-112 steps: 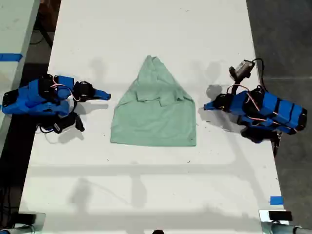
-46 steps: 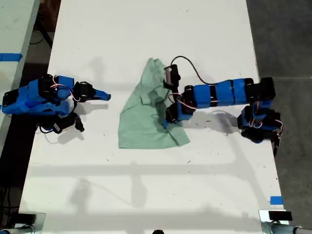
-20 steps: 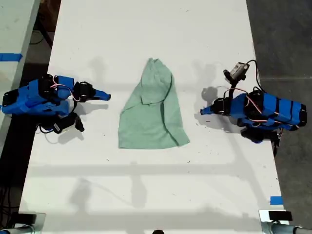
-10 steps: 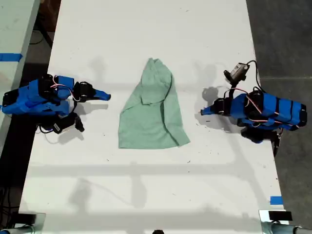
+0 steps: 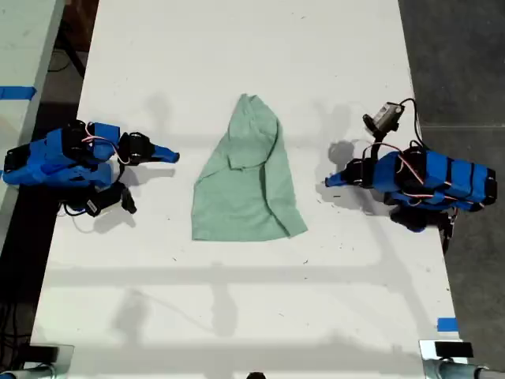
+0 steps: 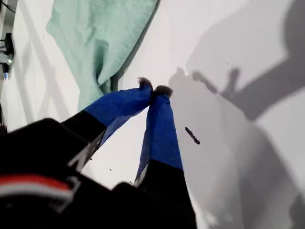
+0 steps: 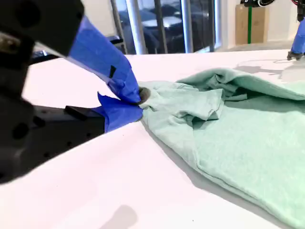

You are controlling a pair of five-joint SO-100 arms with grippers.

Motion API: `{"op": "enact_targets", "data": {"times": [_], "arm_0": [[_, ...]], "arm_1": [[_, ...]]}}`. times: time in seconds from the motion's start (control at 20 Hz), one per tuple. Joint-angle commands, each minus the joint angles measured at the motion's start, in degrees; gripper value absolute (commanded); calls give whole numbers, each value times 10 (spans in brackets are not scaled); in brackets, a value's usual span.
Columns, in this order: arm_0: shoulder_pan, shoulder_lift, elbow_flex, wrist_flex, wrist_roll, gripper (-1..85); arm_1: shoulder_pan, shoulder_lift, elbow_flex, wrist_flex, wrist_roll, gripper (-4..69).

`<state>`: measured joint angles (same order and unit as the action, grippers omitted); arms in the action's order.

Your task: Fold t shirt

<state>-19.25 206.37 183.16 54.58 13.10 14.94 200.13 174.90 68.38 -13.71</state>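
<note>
The pale mint-green t shirt [image 5: 248, 185] lies creased in the middle of the white table [image 5: 237, 300], its rounded point toward the far edge and one side folded over onto itself. My first gripper [image 5: 330, 181] rests at the exterior view's right, shut and empty, a short gap from the t shirt [image 6: 100, 38]; its tips [image 6: 155, 90] touch. Over at the exterior view's left, my second gripper [image 5: 172, 155] is also shut on nothing. In its wrist view the tips [image 7: 138, 102] meet in front of the t shirt [image 7: 238, 133], while the exterior view shows them apart from the cloth.
Blue tape [image 5: 447, 324] marks the table's near corner at the exterior view's right. A second table with blue tape [image 5: 17, 92] stands at the exterior view's left. Dark floor borders both long sides. A small dark speck [image 6: 192, 135] lies by my first gripper.
The shirt was wider before. The arm at the exterior view's right reached out, folded that side of the shirt over, then drew back. Nothing has moved in the last second.
</note>
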Motion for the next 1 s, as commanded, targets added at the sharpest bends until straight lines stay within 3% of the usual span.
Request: {"op": "enact_targets", "data": {"times": [0.0,0.55,0.65,0.95], "arm_0": [[10,4,4,1,-9,-1],[13,4,5,-6,-5,-1],[4,4,6,4,-30,-1],[-2,4,11,5,-38,0]], "arm_1": [[4,9,25,4,4,21],[6,9,23,8,0,21],[11,9,22,18,-6,21],[17,9,27,23,39,21]]}}
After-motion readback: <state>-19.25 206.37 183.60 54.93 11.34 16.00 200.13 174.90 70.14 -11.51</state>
